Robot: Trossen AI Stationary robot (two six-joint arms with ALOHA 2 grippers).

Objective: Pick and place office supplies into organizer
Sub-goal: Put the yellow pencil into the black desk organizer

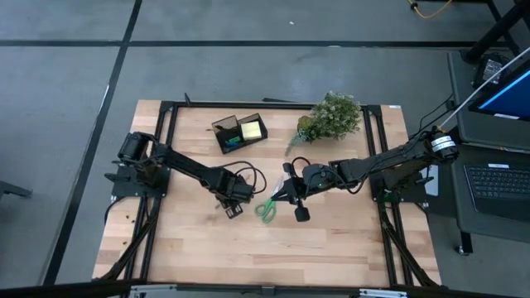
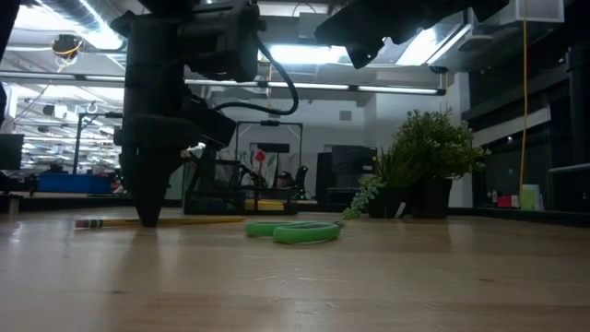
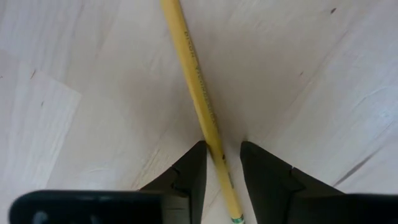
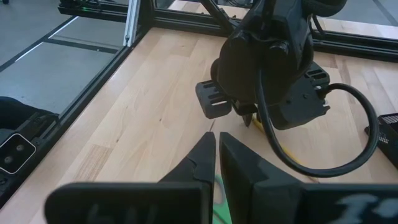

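The left gripper (image 3: 222, 163) stands open astride the pencil (image 3: 196, 87); close squarely, then lift level. The right gripper (image 4: 217, 149), shut, waits near the scissors (image 1: 267, 209).

bench (image 1: 331, 248): light wood, black frame around edges | plant (image 1: 333, 117): bushy green, at the far edge of my bench, right of centre, upright | laptop (image 1: 495, 189): open, on a cart off my right side | floor (image 1: 66, 91): grey, dark tape lines
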